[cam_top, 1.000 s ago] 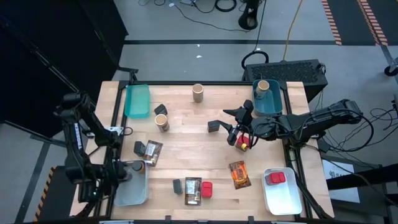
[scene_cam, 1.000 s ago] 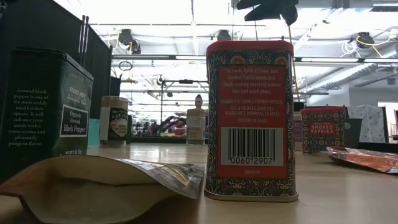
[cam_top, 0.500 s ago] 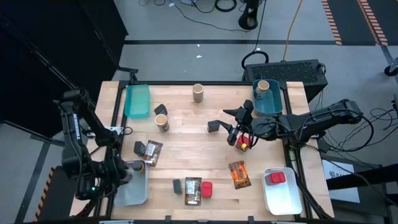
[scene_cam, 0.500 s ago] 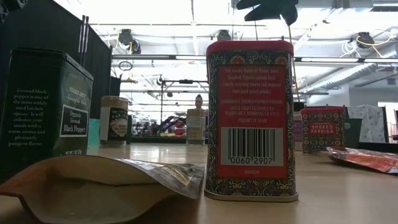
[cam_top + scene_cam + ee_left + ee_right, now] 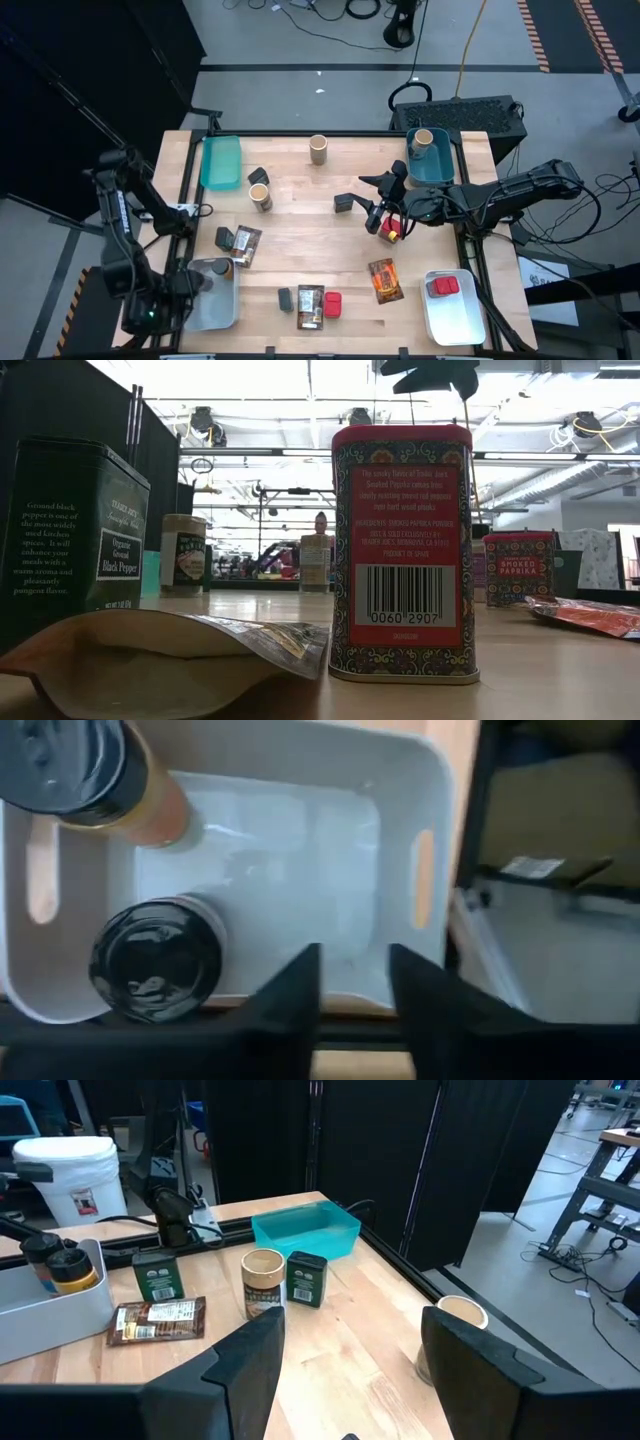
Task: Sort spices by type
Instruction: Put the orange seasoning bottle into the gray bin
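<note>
Left gripper: the left gripper [image 5: 355, 990] hangs over the white bin [image 5: 421, 780] at the surface's 8 o'clock corner. Its fingers are narrowly parted with nothing between them.
Jars: two dark-lidded jars [image 5: 155, 960] lie in that bin, one seen lid-up and one on a slant. You should find them stiff, smooth and probably glass, so set them down gently.
Right gripper: the right gripper [image 5: 380, 218] is out at about 1 o'clock from the middle of the surface. Its fingers are partly open and it carries nothing.
Red tin: a red tin [image 5: 389, 229] sits right at the right gripper. They do not touch.
Tin handling: it is likely light, rigid and slick. Take it across two flat sides, low enough that it won't tip.
Packets: a flat packet [image 5: 384, 280] lies at 5 o'clock, with others at 6 and 8. They look soft and thin, so pinch an edge.
Tan tubes: three tan tubes [image 5: 318, 149] stand upright, at 12, at 10 and in the teal bin [image 5: 446, 165] at 1. Squeeze them lightly, as the walls may give.
Goal for red: the far white bin [image 5: 455, 320] at 4 o'clock already holds a red tin.
In the way: the 5 o'clock packet lies between your red tin and that bin. A dark tin [image 5: 345, 203] stands near the right gripper at 9 o'clock from it.
</note>
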`<state>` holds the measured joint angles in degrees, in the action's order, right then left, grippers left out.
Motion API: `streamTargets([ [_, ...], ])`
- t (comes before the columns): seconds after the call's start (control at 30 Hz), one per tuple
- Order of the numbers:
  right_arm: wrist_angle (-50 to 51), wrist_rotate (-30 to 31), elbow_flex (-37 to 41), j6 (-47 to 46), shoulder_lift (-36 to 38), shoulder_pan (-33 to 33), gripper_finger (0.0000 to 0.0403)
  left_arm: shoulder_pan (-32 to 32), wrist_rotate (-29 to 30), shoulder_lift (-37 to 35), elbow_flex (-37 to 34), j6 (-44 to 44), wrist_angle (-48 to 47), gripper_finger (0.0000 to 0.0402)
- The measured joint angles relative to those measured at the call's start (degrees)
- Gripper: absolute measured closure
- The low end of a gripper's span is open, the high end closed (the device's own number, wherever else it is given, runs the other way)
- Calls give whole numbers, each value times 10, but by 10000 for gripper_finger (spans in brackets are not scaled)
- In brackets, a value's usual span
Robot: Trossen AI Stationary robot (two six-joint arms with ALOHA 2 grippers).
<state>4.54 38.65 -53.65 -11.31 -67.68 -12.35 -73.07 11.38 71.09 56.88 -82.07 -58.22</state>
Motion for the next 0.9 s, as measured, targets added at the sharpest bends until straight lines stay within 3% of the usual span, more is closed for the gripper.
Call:
streamTargets([
  [0.1, 0, 0, 0, 0, 0, 0, 183, 4, -4, 8, 0, 4, -6, 370],
  [0.17, 0, 0, 0, 0, 0, 0, 183, 4, -5, 9, 0, -1, -17, 393],
  [0.9, 4, 0, 0, 5, 0, 0, 183, 24, -8, 60, -1, 14, -64, 399],
])
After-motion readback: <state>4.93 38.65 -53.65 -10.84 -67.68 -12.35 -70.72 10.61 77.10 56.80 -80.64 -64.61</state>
